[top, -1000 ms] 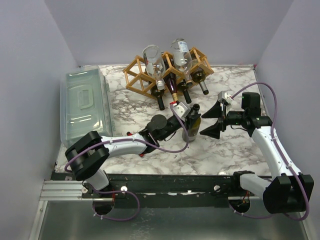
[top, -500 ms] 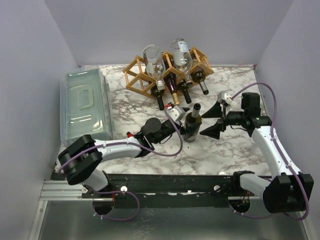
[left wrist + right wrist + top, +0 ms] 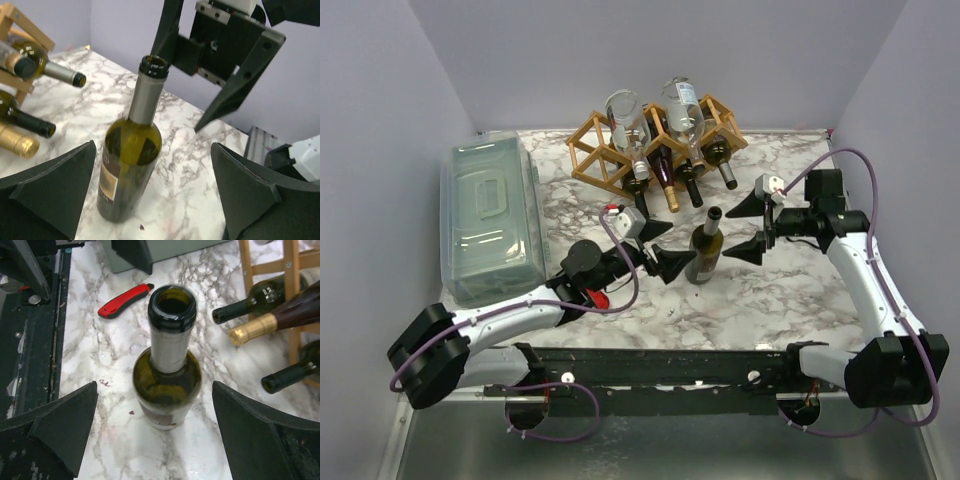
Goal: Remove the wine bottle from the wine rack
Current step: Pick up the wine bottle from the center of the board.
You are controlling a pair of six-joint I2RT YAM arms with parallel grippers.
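A dark green wine bottle (image 3: 704, 248) stands upright on the marble table, in front of the wooden wine rack (image 3: 602, 150), and nothing holds it. My left gripper (image 3: 664, 247) is open just left of the bottle, clear of the glass. The left wrist view shows the bottle (image 3: 131, 165) standing free between the spread fingers (image 3: 55, 185). My right gripper (image 3: 748, 230) is open just right of the bottle, also apart from it. From the right wrist the bottle (image 3: 167, 385) is seen from above, its mouth open.
The rack holds several other bottles (image 3: 672, 180), necks pointing toward me, with two clear ones (image 3: 682, 118) on top. A lidded plastic bin (image 3: 490, 215) fills the left side of the table. A red box cutter (image 3: 125, 300) lies near the front edge.
My left gripper has opened, let go of the bottle and drawn back to the left. The bottle stays standing. The right gripper shifted slightly away from me.
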